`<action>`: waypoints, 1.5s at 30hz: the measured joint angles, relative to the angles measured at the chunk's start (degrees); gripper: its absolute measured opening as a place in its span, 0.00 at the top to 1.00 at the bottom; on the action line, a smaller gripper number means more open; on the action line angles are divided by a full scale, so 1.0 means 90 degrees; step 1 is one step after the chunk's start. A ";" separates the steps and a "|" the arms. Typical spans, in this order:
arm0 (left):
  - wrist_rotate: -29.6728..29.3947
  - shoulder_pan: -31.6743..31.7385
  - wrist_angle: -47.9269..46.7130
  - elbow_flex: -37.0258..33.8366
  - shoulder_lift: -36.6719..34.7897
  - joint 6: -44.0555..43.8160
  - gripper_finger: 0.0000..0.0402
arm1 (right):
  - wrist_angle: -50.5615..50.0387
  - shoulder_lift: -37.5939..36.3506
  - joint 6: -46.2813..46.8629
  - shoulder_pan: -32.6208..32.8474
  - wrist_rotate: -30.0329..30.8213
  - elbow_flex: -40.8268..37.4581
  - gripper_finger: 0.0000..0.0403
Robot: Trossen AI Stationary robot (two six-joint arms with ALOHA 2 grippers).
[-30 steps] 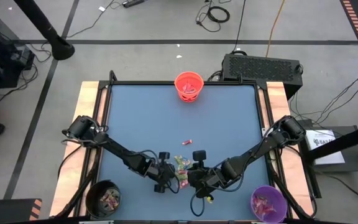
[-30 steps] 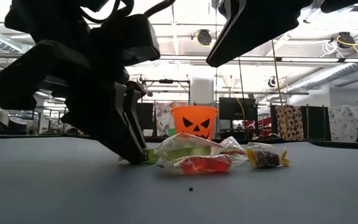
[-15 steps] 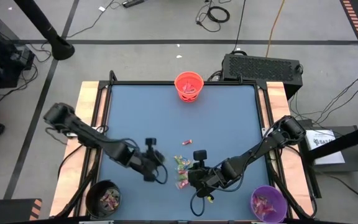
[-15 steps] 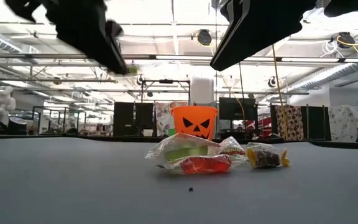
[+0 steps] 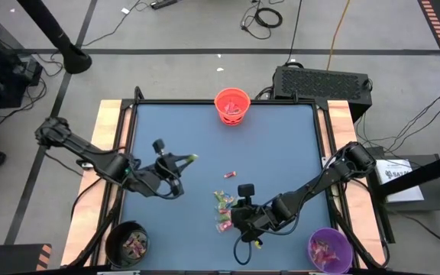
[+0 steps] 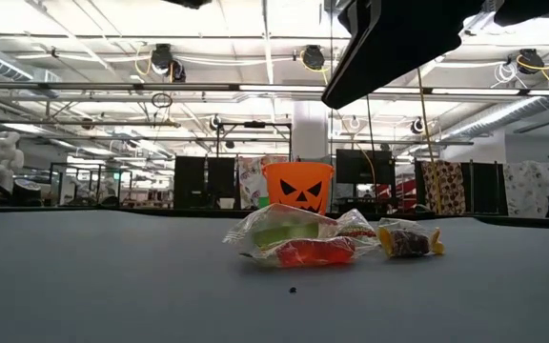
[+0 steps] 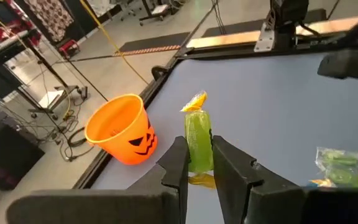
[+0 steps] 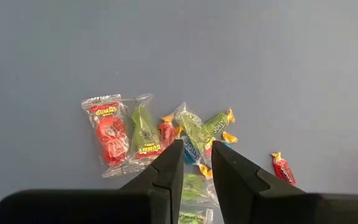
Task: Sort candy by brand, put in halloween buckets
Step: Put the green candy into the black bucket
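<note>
High view: my left tool (image 5: 190, 158) grips a green candy (image 7: 198, 140) above the worktop (image 5: 281, 145), left of centre. My right tool (image 8: 192, 163), narrowly parted and empty, hovers over the candy pile (image 5: 224, 208).

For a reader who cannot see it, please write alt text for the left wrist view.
The left gripper holds a green wrapped candy between its fingers, above the blue table. The orange bucket stands ahead, near the table's edge.
</note>
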 joint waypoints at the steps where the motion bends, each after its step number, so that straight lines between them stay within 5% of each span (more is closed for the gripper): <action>1: -0.0030 0.0000 0.0001 0.0000 -0.0034 0.0002 0.85 | -0.0002 0.0000 0.0032 0.0000 -0.0002 -0.0002 0.81; 10: -0.0207 0.0000 -0.0060 0.0000 -0.0071 0.0330 0.84 | 0.0264 0.0000 0.0071 0.0001 -0.0005 -0.0002 0.81; 15: -0.0694 -0.0018 -0.0088 0.0000 -0.0071 0.1361 0.84 | 0.0284 0.0000 0.0047 0.0000 -0.0005 -0.0002 0.81; 20: -0.1842 -0.0103 -0.0088 0.0000 -0.0036 0.2428 0.84 | 0.0282 0.0000 0.0043 0.0000 -0.0005 -0.0002 0.81; 26: -0.2321 -0.0154 -0.0087 0.0002 -0.0031 0.2497 0.84 | 0.0283 0.0000 0.0139 0.0009 -0.0007 -0.0002 0.81; 35: -0.0657 -0.0457 -0.0022 0.0002 -0.0051 0.1493 0.84 | 0.0285 0.0000 0.0243 0.0030 -0.0008 -0.0002 0.81; 45: 0.2483 -0.1151 -0.1530 0.0004 -0.0396 0.0376 0.84 | 0.0130 0.0000 0.0208 0.0118 -0.0017 -0.0001 0.81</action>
